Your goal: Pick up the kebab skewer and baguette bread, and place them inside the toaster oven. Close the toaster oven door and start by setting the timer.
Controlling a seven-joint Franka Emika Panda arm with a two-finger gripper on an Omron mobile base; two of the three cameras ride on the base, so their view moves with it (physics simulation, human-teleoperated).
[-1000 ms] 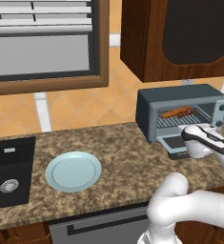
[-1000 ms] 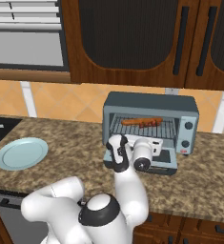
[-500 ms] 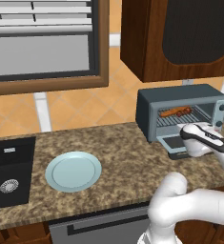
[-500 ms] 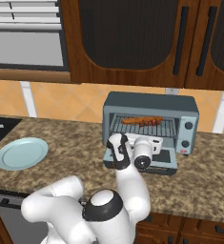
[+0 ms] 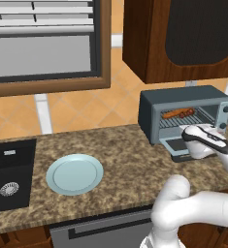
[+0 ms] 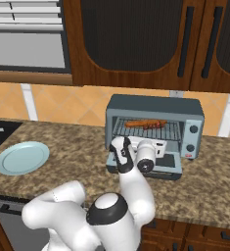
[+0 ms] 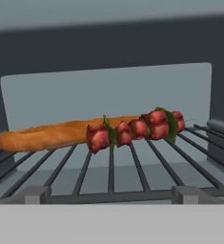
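Observation:
The grey-blue toaster oven (image 5: 183,97) (image 6: 155,105) stands on the counter with its door (image 5: 176,145) (image 6: 168,164) dropped flat in front. On the wire rack (image 7: 108,171) the orange-brown baguette bread (image 7: 51,133) (image 6: 136,123) lies lengthwise. The kebab skewer (image 7: 137,127) (image 6: 153,124), with red chunks, rests against the baguette's right half. My gripper (image 5: 189,133) (image 6: 156,147) hovers above the lowered door, pointing into the oven mouth, open and holding nothing. Its fingertips show at the bottom of the hand view.
Two knobs (image 6: 194,130) sit on the oven's right panel. A pale blue plate (image 5: 74,173) (image 6: 22,157) lies on the speckled counter to the left, and a black sink (image 5: 8,174) is beyond it. Dark wood cabinets (image 6: 136,44) hang above the oven.

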